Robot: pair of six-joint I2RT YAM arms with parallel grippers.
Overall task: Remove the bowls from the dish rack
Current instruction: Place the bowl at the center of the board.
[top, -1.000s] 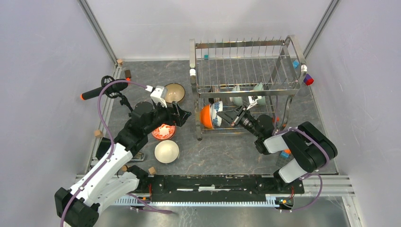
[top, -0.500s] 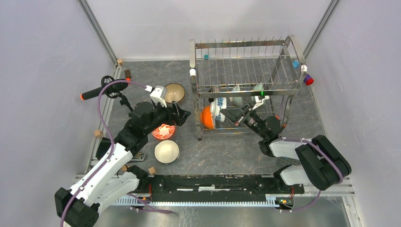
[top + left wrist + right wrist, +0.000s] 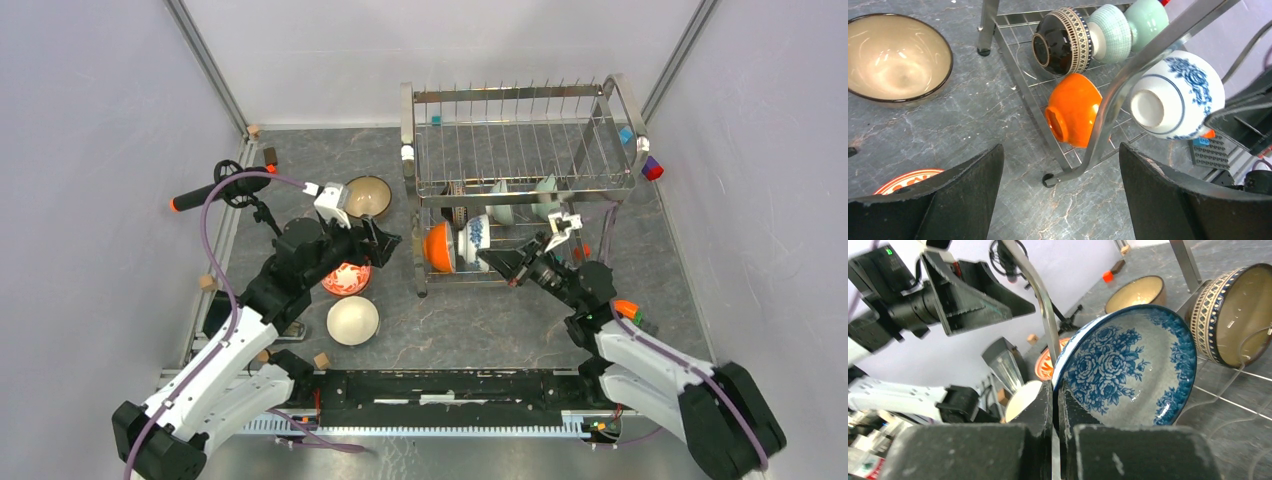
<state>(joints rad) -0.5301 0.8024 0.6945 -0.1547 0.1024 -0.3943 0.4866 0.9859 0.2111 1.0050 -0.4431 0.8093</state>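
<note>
The blue-and-white floral ceramic bowl [image 3: 1128, 375] has been drawn away from the plain orange round bowl [image 3: 436, 247]. It is still inside the lower tier of the chrome wire dish rack [image 3: 520, 130], its rim pinched by the closed right gripper [image 3: 497, 260] (that arm has been pulled back toward its base). Extraction is judged begun, not finished. The left gripper [image 3: 385, 243] is held wide and empty beside the rack.

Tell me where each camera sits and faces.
Top external: high behind the robot, looking down on the dish rack, left arm and right arm.
Left wrist: facing the rack's lower tier and orange bowl; open jaws frame it.
Right wrist: looks along shut jaws pinching the blue-and-white bowl.
Shared: both wrist views show that bowl.
</note>
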